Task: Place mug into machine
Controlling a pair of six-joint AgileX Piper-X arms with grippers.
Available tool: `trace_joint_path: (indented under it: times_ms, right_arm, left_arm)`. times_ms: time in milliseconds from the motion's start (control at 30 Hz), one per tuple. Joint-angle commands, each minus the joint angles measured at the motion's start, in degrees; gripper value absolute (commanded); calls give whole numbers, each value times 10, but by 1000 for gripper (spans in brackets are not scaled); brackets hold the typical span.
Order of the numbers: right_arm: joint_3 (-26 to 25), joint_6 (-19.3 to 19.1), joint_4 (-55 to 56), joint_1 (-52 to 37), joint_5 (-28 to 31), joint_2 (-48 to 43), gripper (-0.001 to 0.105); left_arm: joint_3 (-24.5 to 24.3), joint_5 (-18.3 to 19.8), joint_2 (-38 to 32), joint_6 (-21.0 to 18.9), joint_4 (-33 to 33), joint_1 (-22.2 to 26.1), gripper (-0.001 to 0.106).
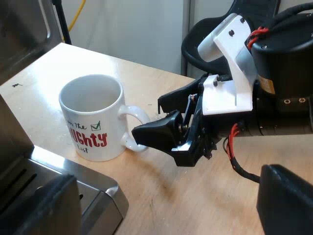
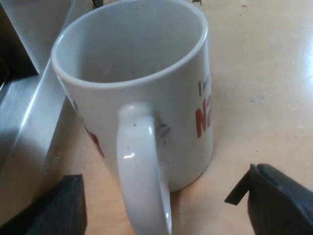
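The right claw (image 2: 159, 198) stood open, one finger either side of the handle (image 2: 139, 161) of the mug (image 2: 186, 107), not yet closed on it. The left claw (image 1: 168, 208) was open, clear of the mug. The mug stood upright on the bench (image 2: 264, 73), just beside the espresso machine (image 1: 95, 193). Risk: a shallow grip on the glazed handle could let the mug swing and strike the machine
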Motion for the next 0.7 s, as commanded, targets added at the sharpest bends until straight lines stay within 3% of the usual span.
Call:
trace_joint_path:
  times_ms: [33, 700]
  right_arm:
    - [-4, -11, -11, 1, 0, 3, 70]
    - [-40, -16, -7, -3, 6, 36, 70]
  left_arm:
    - [0, -7, -3, -1, -11, 0, 81]
    - [0, -7, -3, -1, -11, 0, 81]
